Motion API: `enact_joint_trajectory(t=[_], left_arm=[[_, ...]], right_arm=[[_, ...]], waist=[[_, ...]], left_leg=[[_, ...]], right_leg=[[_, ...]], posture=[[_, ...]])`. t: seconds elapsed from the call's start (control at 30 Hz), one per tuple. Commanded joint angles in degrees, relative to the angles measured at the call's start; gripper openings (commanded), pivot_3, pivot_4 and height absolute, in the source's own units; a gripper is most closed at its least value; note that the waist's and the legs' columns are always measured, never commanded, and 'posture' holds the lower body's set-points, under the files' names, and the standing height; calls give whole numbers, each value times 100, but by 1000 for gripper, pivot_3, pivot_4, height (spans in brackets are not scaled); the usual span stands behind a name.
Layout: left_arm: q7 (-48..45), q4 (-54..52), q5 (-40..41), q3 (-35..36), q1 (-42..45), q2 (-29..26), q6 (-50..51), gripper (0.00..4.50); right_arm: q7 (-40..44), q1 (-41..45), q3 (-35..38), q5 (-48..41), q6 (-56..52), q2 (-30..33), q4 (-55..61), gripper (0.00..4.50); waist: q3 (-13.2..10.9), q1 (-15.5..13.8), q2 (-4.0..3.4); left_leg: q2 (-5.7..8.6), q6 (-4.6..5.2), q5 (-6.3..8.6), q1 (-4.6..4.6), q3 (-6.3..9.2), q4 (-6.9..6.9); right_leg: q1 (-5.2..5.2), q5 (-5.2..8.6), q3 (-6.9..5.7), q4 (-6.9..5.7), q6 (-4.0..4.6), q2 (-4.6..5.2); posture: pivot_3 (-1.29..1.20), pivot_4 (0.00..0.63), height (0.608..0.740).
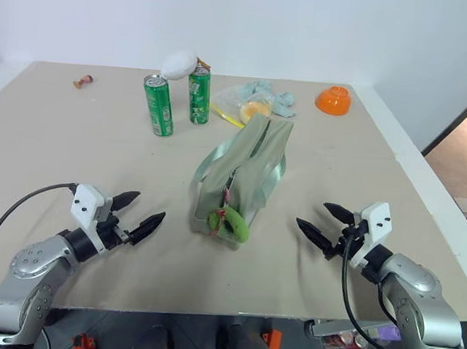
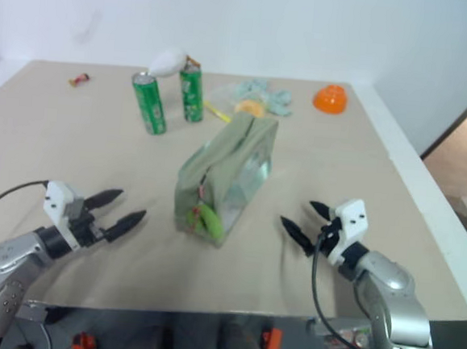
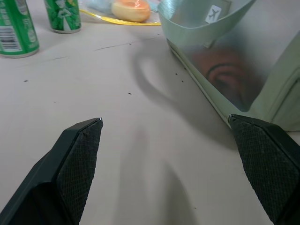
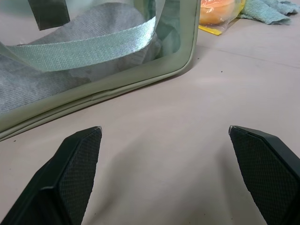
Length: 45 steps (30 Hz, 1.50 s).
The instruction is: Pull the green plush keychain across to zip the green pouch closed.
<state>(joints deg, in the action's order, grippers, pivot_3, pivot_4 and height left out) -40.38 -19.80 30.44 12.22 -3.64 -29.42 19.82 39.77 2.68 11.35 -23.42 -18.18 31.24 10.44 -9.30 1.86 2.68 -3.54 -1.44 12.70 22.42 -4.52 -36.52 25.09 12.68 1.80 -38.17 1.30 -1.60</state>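
Left end effector [image 1: 137,213] and right end effector [image 1: 324,221] spread wide, empty, flanking the green pouch [image 1: 246,171].

Tiny item [image 1: 83,81] at the table's far corner (unidentifiable)

Left gripper [image 1: 138,216] fingers spread wide, right gripper [image 1: 323,223] likewise, both angled inward

No word, brand or number could be read. A small white tag [image 3: 213,13] on the green pouch [image 3: 243,70] bore a dark airplane symbol. The two green soda cans [image 3: 16,26] at eleven o'clock from the pouch carried illegible white printing.
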Motion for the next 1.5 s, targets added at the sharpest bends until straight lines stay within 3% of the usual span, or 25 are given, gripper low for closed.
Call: enact_joint_trajectory(t=[0.03, 0.2, 0.37, 0.6, 0.73, 0.87, 1.1, 1.27, 1.5], left_arm=[[-107, -101, 69, 108, 140, -132, -82, 4450], [93, -621, 98, 310, -33, -95, -162, 4450], [165, -1457, 341, 204, -635, -64, 65, 4450], [393, -1770, 289, -10, -735, -31, 171, 4450], [625, -1833, 323, -18, -695, 38, 223, 4450], [705, -1912, 252, -98, -824, 69, 214, 4450], [653, -2066, 793, 112, -795, 33, 373, 4450], [441, -2335, 1381, 228, -424, -373, 581, 4500], [444, -2170, 1805, 238, 432, -831, 894, 4500]], right_arm=[[28, 13, 164, -48, 138, 84, 198, 4500], [799, 1274, 111, -53, 430, 638, -770, 4500], [1915, 3366, -487, 458, 1306, 901, -2954, 4500], [2869, 5930, -1531, 1833, 3839, 544, -6393, 4500], [3145, 6666, -1775, 2184, 4725, 281, -7210, 4500], [2863, 7012, -2046, 2730, 5625, 143, -7722, 4500], [2891, 7253, -2168, 3107, 6122, 4, -8136, 4500], [2778, 7239, -2192, 3277, 6262, 47, -8230, 3084], [2737, 7261, -2158, 3332, 6275, 79, -8279, 514]], waist=[[0, 0, 0], [-9, 67, -2], [-15, 110, 12], [-22, 85, 9], [-22, 86, 9], [-22, 90, 8], [-23, 89, 8], [-22, 91, 7], [-22, 98, 6]], left_leg=[[0, 0, 0, 0, 0, 0], [1, 0, 0, -2, -13, -3], [13, 9, -5, -17, -35, -2], [6, 11, -6, -15, -42, 11], [-2, 13, -2, -2, -41, 12], [-6, 18, 5, -2, -52, 11], [-1, 19, 5, -7, -57, 6], [-6, 18, 5, -10, -56, 7], [-11, 16, 4, -20, -57, 8]], right_leg=[[0, 0, 0, 0, 0, -1], [2, -6, 15, 0, -5, 1], [-1, -23, 46, 1, -9, -5], [9, -19, 43, 1, 16, -15], [16, -18, 47, 3, 15, -10], [17, -14, 61, 3, 8, 1], [15, -16, 64, 1, 3, 9], [15, -15, 63, -2, 7, 2], [11, -18, 65, -5, 15, -10]], posture=[[0, 150, 740], [0, 150, 740], [0, 150, 740], [0, 150, 740], [0, 150, 740], [0, 150, 740], [0, 150, 740], [0, 150, 740], [0, 150, 740]])
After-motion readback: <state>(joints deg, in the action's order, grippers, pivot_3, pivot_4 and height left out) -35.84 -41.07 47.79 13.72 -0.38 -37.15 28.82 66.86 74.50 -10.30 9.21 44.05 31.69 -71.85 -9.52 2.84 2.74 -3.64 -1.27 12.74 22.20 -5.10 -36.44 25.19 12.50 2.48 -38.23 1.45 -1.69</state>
